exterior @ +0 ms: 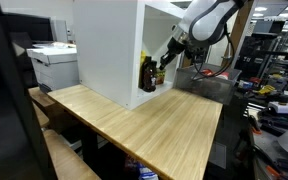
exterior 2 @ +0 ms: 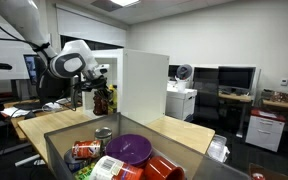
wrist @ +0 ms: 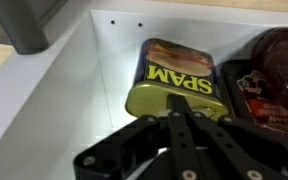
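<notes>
Quick look at this one. The black two-finger gripper (wrist: 182, 112) is pushed inside the tall white open-fronted cabinet (exterior: 109, 45) that sits on the light wooden tabletop (exterior: 159, 130). Its fingers are pressed flat together w/ nothing between them, so it's not carrying anything.

Right ahead of the tips is the yellow and blue metal SPAM tin (wrist: 179, 78), tucked near the cabinet's open front. Its label faces the wrist cam, lettering upside down in that view. Can't tell if the tips actually touch it or stop just short. Just beside the tin, away from the side wall, is a dark red packaged thing (wrist: 269, 85), too blurry to name. In both exterior views the arm reaches in next to a dark glass bottle (exterior: 147, 74) at the cabinet's open front. The tin itself is visible in the first of them.

Imo, for working in there w/ closed fingers: go slow, keep the wrist level, and mind the side wall b/c there's not much room. Any contact w/ the tin should prob be low and centred on its face, else it could twist into the red thing. A tin is rigid and slick, so it'd slide rather than give. Watch the bottle too, looks tippy.
</notes>
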### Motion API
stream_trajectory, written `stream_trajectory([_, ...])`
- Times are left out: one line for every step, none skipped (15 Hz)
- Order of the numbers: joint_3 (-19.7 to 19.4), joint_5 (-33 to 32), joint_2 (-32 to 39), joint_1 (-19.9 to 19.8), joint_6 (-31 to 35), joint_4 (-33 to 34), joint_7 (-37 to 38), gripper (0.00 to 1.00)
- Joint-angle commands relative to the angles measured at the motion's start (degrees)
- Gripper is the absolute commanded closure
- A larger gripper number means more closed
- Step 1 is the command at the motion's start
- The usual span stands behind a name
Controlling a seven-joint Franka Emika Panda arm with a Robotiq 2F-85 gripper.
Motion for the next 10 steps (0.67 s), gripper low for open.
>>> stream_trajectory([0.45,-0.09,-2.66,-0.25,-1.89,-1.18,-1.18,0.95])
stream_trajectory([0.36,-0.17,-2.61,-0.23,-1.94,-1.04,-1.18,0.95])
stream_trajectory([0.29,-0.24,-2.57,-0.22,-1.99,-0.91,-1.2,0.95])
stream_trajectory([0.21,-0.32,-2.57,-0.21,-2.02,-0.86,-1.24,0.95])
stream_trajectory([0.09,-0.44,-2.53,-0.21,-2.06,-0.81,-1.28,0.95])
stream_trajectory([-0.08,-0.57,-2.44,-0.2,-2.12,-0.77,-1.31,0.95])
stream_trajectory([-0.21,-0.69,-2.42,-0.21,-2.24,-0.76,-1.37,0.95])
stream_trajectory([-0.2,-0.72,-2.67,-0.28,-2.53,-0.83,-1.57,0.95])
stream_trajectory([-0.12,-0.7,-3.01,-0.39,-2.85,-0.9,-1.81,0.95])
stream_trajectory([0.09,-0.7,-3.81,-0.64,-3.68,-1.05,-2.41,0.95])
